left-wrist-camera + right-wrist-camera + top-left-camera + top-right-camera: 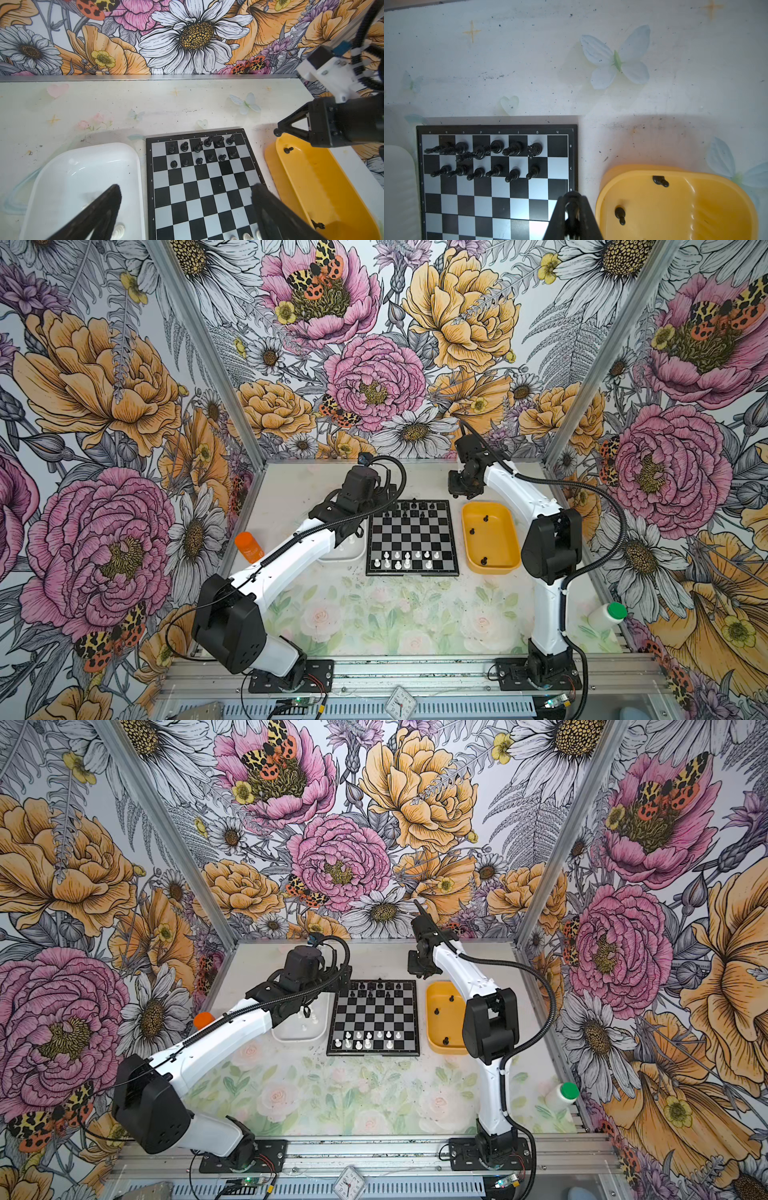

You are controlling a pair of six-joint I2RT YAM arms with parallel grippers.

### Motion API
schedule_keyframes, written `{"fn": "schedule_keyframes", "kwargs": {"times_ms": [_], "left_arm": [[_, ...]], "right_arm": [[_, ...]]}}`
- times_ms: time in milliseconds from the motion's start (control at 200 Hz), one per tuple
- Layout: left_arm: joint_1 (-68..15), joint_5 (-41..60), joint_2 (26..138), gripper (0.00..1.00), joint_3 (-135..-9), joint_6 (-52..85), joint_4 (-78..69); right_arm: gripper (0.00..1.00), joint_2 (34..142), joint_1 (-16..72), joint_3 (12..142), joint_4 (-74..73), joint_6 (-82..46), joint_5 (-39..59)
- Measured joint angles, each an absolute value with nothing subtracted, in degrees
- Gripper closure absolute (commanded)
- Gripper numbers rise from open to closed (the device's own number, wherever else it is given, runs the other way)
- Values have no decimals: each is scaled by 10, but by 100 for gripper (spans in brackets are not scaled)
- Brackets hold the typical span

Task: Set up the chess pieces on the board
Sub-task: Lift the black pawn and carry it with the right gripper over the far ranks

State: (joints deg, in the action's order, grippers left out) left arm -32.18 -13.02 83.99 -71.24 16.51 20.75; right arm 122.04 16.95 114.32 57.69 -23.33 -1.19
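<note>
Right black gripper [572, 197] clamped shut on tiny black plastic pawn [276, 132]; square black-and-silver checkered chessboard [483, 205] just left of it, yellow plastic tray [675, 207] just right; left black gripper [186, 192] spread wide, empty, above board's left edge and white plastic tray [83, 170], black chessmen [199, 160] standing ahead

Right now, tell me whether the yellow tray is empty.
Not empty: in a top view, three black chess pieces sit in the yellow tray.
</note>
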Motion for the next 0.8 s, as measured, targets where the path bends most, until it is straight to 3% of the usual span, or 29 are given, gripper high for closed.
{"fn": "schedule_keyframes", "kwargs": {"times_ms": [801], "left_arm": [[-260,-88,822,1,-685,165,208]], "right_arm": [[88,1363,185,1238,591,-246,15]]}}
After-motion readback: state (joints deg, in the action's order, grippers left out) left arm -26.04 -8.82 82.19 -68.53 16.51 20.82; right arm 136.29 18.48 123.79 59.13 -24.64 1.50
